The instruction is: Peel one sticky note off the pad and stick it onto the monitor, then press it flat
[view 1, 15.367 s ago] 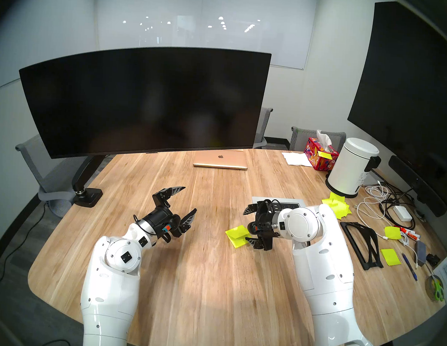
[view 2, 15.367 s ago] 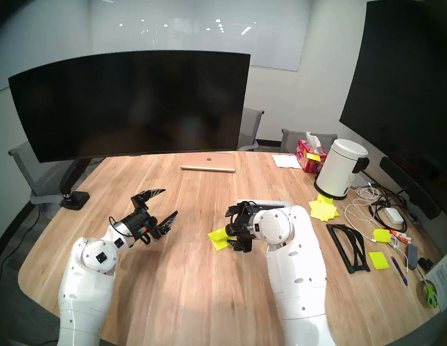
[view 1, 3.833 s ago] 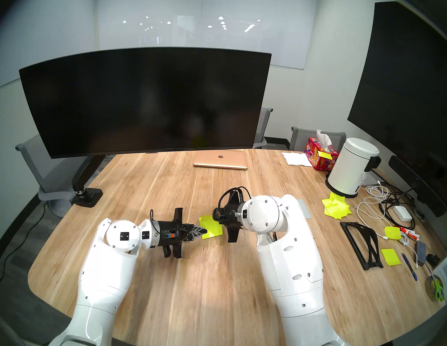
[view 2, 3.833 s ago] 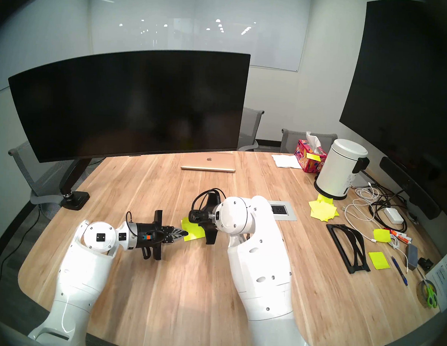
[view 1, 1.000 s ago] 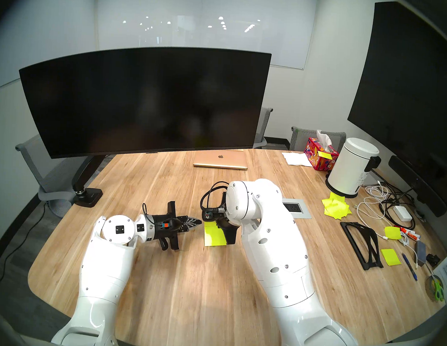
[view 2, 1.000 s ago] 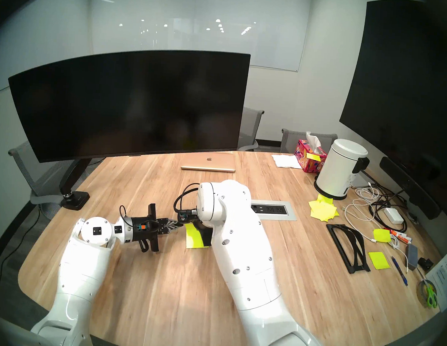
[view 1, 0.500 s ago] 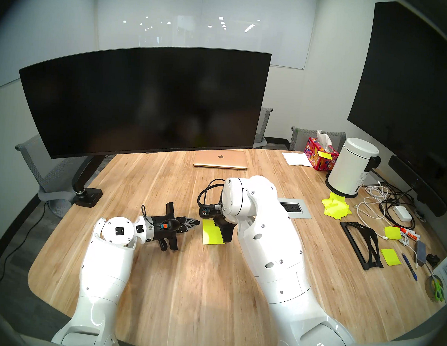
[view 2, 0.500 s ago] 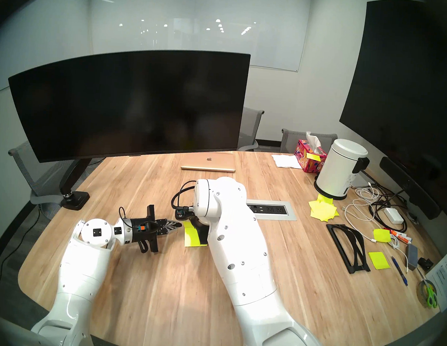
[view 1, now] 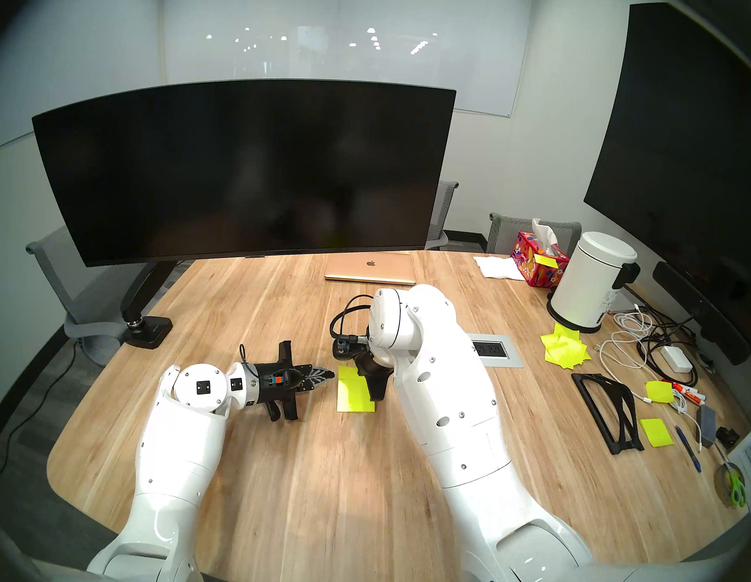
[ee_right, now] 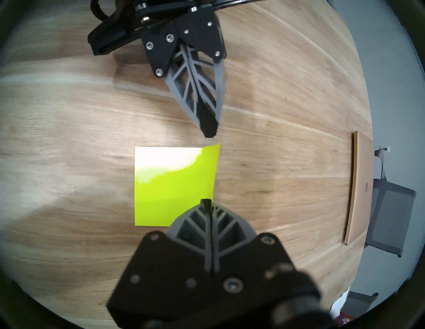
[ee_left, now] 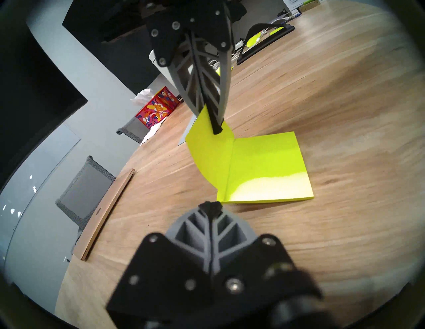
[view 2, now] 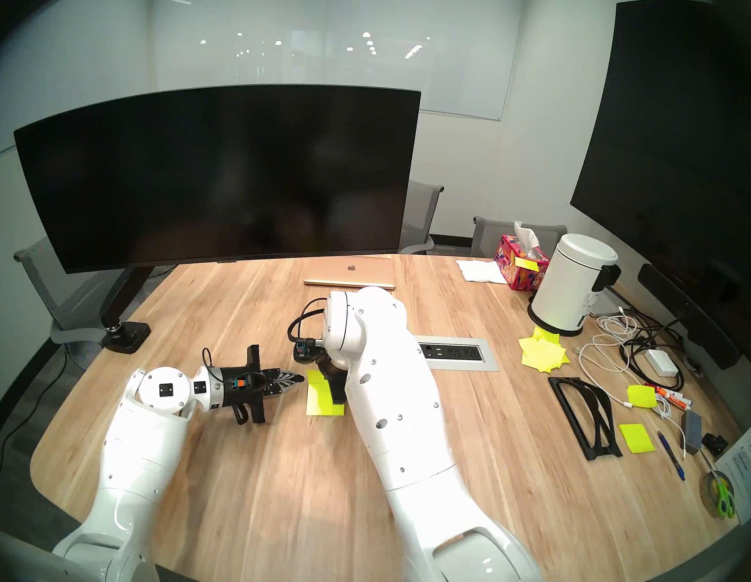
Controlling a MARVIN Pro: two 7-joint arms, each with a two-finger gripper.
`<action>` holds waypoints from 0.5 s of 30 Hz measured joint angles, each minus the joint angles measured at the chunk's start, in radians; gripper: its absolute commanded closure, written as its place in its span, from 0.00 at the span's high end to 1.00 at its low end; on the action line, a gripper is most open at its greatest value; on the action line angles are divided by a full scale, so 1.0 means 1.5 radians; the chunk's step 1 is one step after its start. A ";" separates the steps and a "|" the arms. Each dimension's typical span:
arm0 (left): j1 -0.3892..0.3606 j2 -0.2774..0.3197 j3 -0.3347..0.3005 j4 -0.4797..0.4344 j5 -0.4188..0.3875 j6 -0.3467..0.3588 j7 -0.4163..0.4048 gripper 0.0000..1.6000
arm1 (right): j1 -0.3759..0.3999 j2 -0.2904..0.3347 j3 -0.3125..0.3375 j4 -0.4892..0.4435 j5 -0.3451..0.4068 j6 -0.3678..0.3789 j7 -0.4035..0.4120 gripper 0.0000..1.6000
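Observation:
The pad (view 1: 355, 399) lies flat on the wooden table, and also shows in the head right view (view 2: 321, 401). Its top sheet, the sticky note (ee_left: 210, 158), is curled up from the pad (ee_left: 269, 167) and still joined to it along one edge. My right gripper (ee_left: 215, 129) is shut on the note's free edge and points down over the pad (ee_right: 172, 183). It also shows in the head left view (view 1: 376, 396). My left gripper (view 1: 331, 373) is shut and empty, its tip (ee_left: 210, 205) just beside the pad's near corner. The monitor (view 1: 241, 166) stands beyond, dark and bare.
A gold laptop (view 1: 370, 268) lies shut under the monitor's right end. A power outlet plate (view 1: 495, 350) is set into the table to the right. Further right are a jumble of yellow sheets (view 1: 565, 350), a white bin (view 1: 593, 282), a tissue box (view 1: 536, 258), cables and a black stand (view 1: 608, 406).
My right gripper has moved a little up and towards the monitor with the note's edge, curling the sheet off the pad. The pad has slid slightly left. My left gripper has shut beside it.

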 measured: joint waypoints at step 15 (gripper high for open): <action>-0.037 -0.001 0.010 0.061 0.017 -0.008 0.008 0.00 | 0.014 0.003 0.009 0.020 0.016 -0.015 0.000 0.00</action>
